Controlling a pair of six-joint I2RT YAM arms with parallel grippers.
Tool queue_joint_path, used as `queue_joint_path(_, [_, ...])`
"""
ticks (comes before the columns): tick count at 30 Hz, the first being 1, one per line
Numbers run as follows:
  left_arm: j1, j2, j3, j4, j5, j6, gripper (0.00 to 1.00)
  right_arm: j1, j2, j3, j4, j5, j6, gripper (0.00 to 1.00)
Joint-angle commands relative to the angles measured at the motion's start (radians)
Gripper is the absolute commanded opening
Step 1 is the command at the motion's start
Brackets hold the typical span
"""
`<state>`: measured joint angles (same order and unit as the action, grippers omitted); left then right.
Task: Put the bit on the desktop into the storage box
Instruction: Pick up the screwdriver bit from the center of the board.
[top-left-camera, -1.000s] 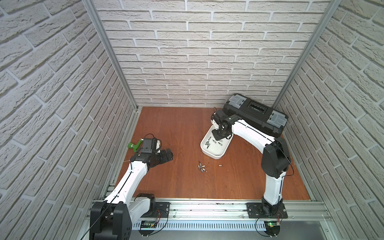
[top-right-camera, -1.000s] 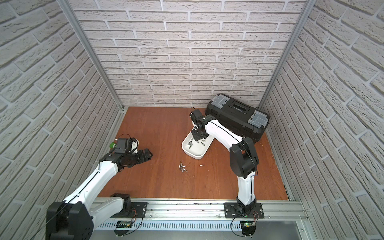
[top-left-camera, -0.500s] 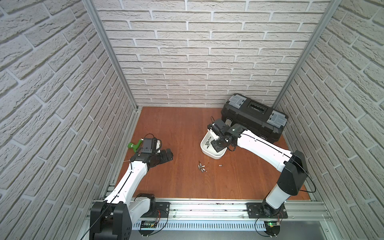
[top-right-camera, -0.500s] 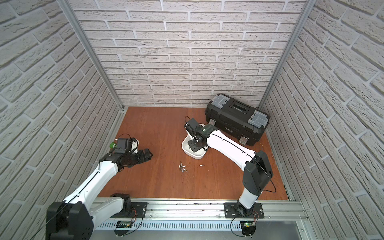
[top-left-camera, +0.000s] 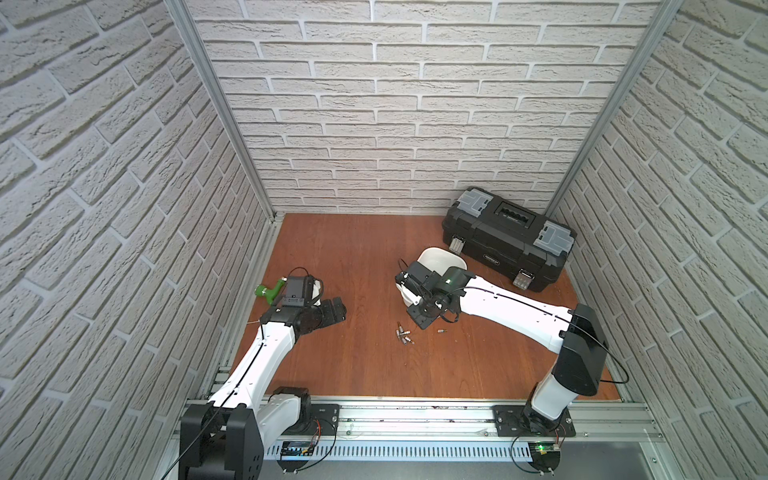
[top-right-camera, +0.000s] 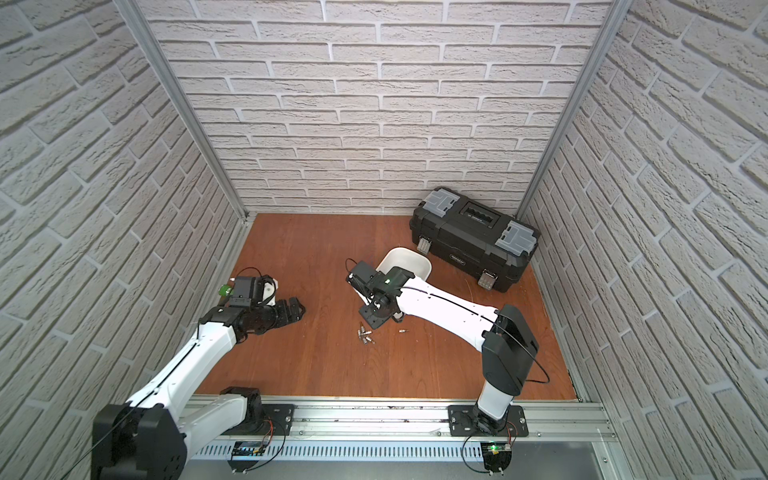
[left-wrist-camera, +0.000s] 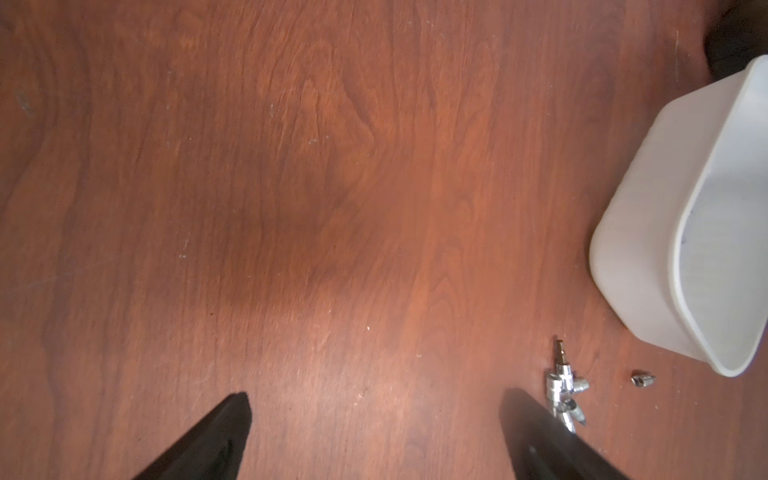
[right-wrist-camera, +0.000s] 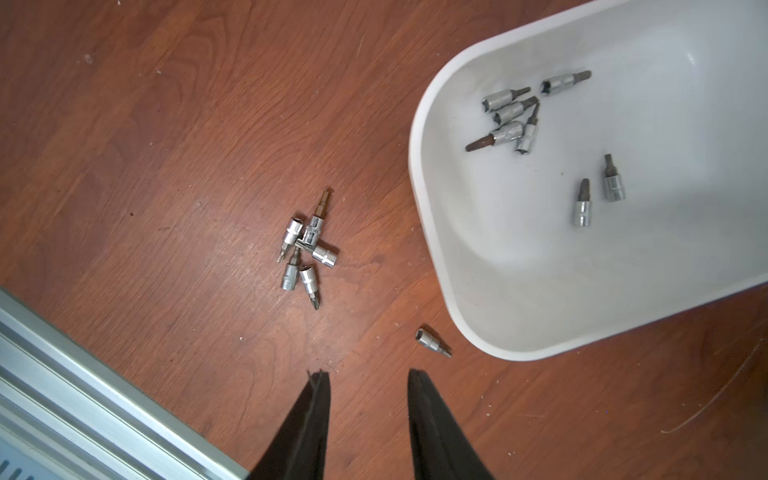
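Several small silver bits (right-wrist-camera: 305, 249) lie in a heap on the reddish desktop (right-wrist-camera: 166, 145), with a single bit (right-wrist-camera: 433, 343) apart from it, close to the storage box. The heap (top-left-camera: 404, 336) (top-right-camera: 365, 336) shows in both top views. The storage box (right-wrist-camera: 419, 208) (top-left-camera: 440, 257) is a white tub holding several bits (right-wrist-camera: 511, 116). My right gripper (right-wrist-camera: 368, 374) (top-left-camera: 420, 319) hangs over the desktop between the heap and the box, open a little, nothing between its fingers. My left gripper (left-wrist-camera: 374, 399) (top-left-camera: 338, 309) stands wide open and empty at the left, low over bare wood.
A black toolbox (top-left-camera: 509, 241) (top-right-camera: 473, 237) sits at the back right behind the storage box. A green tool (top-left-camera: 268, 291) lies by the left wall behind my left wrist. An aluminium rail (right-wrist-camera: 83, 395) borders the front edge. Brick walls close in three sides.
My right arm has pulled back from over the storage box toward the front, and its gripper now hangs over the desktop beside the loose bits. The left arm has not moved.
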<state>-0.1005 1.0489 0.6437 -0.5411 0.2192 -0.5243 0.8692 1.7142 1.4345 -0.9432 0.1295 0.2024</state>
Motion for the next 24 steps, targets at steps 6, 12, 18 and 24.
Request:
queue_joint_path(6, [-0.005, -0.02, 0.005, 0.018, 0.004, 0.008, 0.98, 0.031, 0.064, -0.056, 0.093, -0.063, 0.015, 0.35])
queue_joint_path(12, [-0.005, -0.021, 0.007, 0.008, -0.001, 0.006, 0.98, 0.039, 0.114, -0.069, 0.129, -0.073, 0.011, 0.34])
queue_joint_path(18, [-0.005, -0.022, 0.008, 0.006, -0.004, 0.007, 0.99, 0.038, 0.148, -0.09, 0.155, -0.077, 0.008, 0.34])
queue_joint_path(24, [-0.005, -0.018, 0.009, 0.006, -0.004, 0.006, 0.98, 0.038, 0.163, -0.118, 0.173, -0.088, 0.015, 0.34])
